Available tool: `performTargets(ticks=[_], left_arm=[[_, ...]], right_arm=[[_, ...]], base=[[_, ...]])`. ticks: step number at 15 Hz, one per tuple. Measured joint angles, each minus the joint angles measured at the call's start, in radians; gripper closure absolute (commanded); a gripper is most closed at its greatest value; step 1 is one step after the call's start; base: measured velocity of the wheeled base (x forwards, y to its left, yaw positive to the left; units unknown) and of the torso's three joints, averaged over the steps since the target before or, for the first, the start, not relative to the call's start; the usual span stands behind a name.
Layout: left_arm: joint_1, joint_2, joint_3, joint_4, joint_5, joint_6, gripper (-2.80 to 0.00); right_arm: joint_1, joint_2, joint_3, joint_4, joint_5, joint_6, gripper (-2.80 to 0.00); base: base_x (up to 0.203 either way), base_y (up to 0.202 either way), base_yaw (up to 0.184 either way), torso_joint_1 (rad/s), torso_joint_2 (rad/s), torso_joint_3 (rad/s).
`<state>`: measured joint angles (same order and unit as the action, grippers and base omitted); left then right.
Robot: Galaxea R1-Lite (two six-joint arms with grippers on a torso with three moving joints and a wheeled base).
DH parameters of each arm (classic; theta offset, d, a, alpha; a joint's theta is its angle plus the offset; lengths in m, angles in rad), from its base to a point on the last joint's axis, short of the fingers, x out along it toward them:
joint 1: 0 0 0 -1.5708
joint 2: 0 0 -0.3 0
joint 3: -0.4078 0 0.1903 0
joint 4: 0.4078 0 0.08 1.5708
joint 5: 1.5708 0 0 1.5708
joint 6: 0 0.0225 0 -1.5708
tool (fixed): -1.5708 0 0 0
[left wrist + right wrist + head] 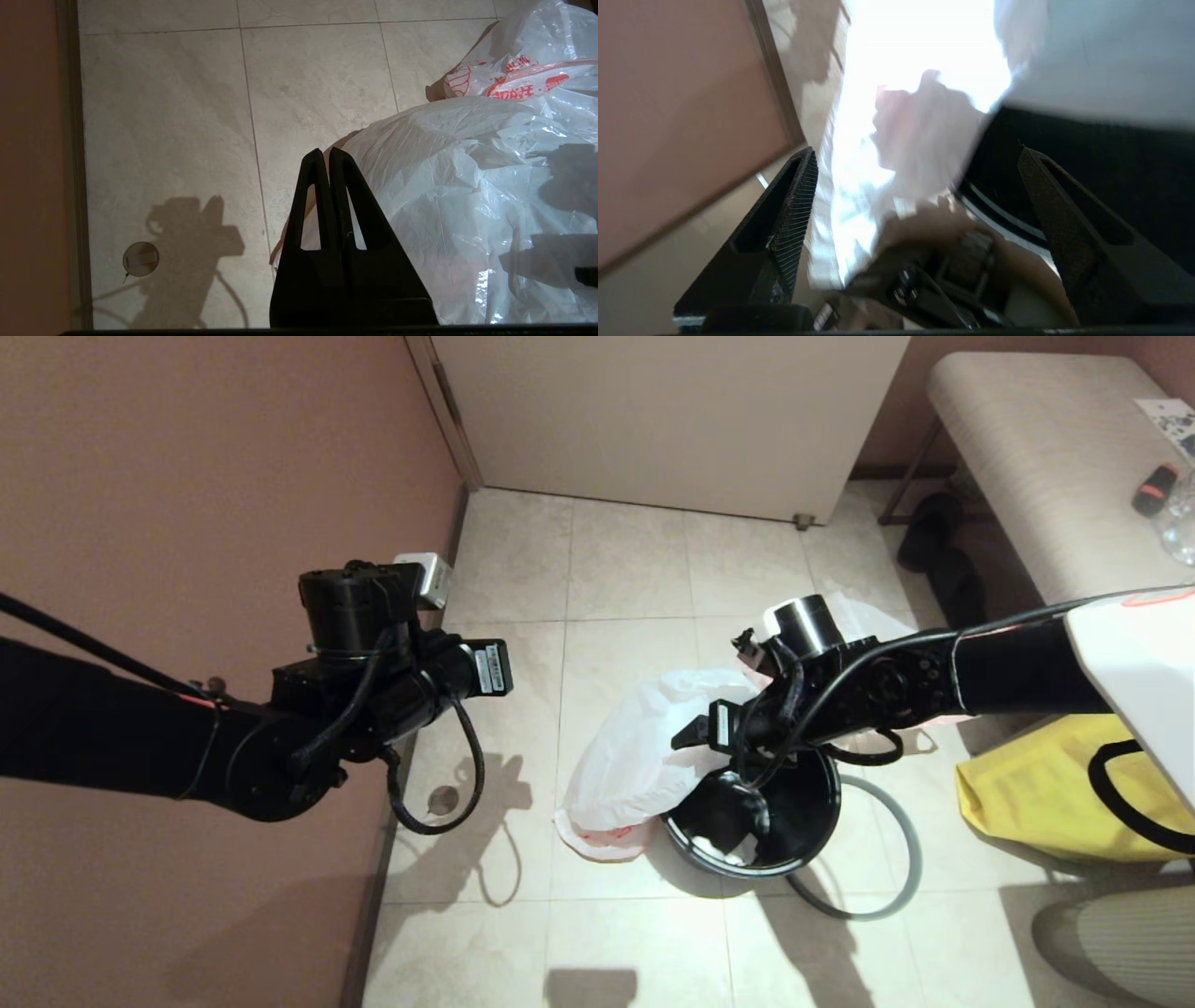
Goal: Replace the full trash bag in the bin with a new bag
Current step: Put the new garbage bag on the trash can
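The bin [756,812] stands on the tiled floor [635,579] just below centre of my head view, mouth up, with no liner fitted in it that I can make out and its grey hoop rim [887,887] lying loose on the tiles at its four o'clock, so I judge the old liner is already out. The new bag [635,756] slumps limp against the bin's nine o'clock side, its pink-red hem [602,835] on the floor, within reach for fitting. Another white bag [864,616] peeks out behind my right arm at the bin's one o'clock; likely the full trash bag, though I cannot see its contents. My right gripper [920,200] hangs over the bin's mouth with its jaws spread wide and empty, presumably lining up on the plastic. My left gripper [327,156] hovers over the floor at the bag's nine o'clock, jaws pressed together on nothing. A yellow bag [1027,784] sits at three o'clock.
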<state>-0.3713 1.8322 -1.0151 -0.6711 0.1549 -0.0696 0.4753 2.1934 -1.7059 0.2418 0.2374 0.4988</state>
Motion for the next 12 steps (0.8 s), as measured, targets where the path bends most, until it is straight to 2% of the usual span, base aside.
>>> performTargets(ticks=[4, 5, 12], left_arm=[[0.0, 0.008, -0.005, 0.0, 0.0, 0.0, 0.0], [0.0, 0.011, -0.006, 0.0, 0.0, 0.0, 0.0], [0.0, 0.027, -0.008, 0.0, 0.001, 0.0, 0.0]], right_arm=[[-0.013, 0.101, -0.099, -0.047, -0.006, 0.017, -2.8], [-0.015, 0.12, -0.114, -0.048, -0.008, 0.017, 0.0], [-0.03, 0.168, -0.154, -0.04, -0.011, 0.019, 0.0]], base=[[0.0, 0.0, 0.0, 0.0, 0.0, 0.0], [0.0, 0.0, 0.0, 0.0, 0.0, 0.0], [0.0, 0.0, 0.0, 0.0, 0.0, 0.0]])
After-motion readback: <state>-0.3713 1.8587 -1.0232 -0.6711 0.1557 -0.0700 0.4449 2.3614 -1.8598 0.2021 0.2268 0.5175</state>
